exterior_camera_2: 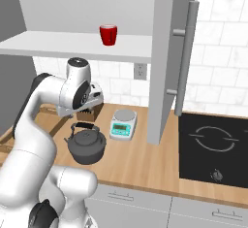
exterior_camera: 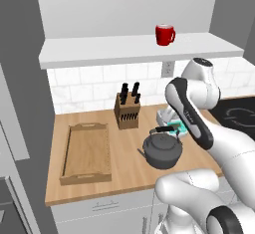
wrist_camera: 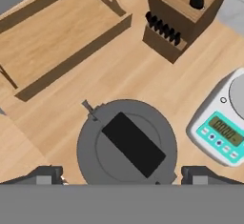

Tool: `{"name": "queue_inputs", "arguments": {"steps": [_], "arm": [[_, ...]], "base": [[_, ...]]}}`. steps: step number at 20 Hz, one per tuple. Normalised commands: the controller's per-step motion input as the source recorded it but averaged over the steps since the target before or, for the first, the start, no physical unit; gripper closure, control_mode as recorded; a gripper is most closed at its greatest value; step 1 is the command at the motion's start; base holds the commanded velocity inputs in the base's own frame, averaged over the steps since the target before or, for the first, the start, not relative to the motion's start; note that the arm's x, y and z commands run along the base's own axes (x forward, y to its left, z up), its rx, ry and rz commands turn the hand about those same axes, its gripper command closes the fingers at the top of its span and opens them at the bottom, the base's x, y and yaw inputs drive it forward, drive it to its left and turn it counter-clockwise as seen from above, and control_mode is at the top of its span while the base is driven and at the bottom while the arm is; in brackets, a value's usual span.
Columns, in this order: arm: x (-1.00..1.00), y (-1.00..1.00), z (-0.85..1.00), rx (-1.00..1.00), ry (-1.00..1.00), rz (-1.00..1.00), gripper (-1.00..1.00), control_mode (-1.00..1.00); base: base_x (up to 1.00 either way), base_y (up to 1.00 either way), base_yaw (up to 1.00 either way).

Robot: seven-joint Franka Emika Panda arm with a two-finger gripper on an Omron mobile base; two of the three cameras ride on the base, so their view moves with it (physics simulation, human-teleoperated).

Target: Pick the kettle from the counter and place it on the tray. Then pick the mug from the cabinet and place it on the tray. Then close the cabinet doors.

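Kettle (exterior_camera: 162, 152) upright on the wooden bench (exterior_camera: 124, 163), near its front edge, between the tray (exterior_camera: 86, 153) and the kitchen scale (exterior_camera_2: 122, 124), apart from both. Spout toward the tray; black arched handle (wrist_camera: 134, 144) lying diagonally across the lid in the hand view. Knife block (exterior_camera: 127, 109) behind, by the tiled wall.

Arm reared up from the base, elbow bent high, forearm sloping down and forward, wrist turned so the hand looks almost straight down on the kettle. Fingers (wrist_camera: 123, 174) spread wide, tips (wrist_camera: 45, 175) showing at either side of the kettle's body in the hand view, nothing between them, clear of the handle. Hand itself largely masked by the forearm in the left base view; seen in the right base view hanging just above the kettle.

Tray lying flat at the left end of the bench, long side running front to back. Mug (exterior_camera_2: 108, 34) standing upright on the cabinet (exterior_camera: 139, 49) shelf floor above. Cabinet door (exterior_camera_2: 174, 57) swung open, bar handle vertical.
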Motion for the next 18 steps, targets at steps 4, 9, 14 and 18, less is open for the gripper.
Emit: {"name": "queue_inputs", "arguments": {"steps": [4,9,14,18], "arm": [[0.00,0.06,-0.23,-0.03,0.01,0.22,-1.00,-1.00],[0.04,0.00,-0.26,-0.05,0.02,0.05,-1.00,-1.00],[0.24,0.00,-0.40,-0.10,0.07,0.00,-1.00,-1.00],[0.33,0.00,-0.42,-0.08,0.05,0.00,-1.00,-1.00]], "base": [[0.00,0.00,0.00],[0.00,0.00,0.00],[0.00,0.00,0.00],[0.00,0.00,0.00]]}}
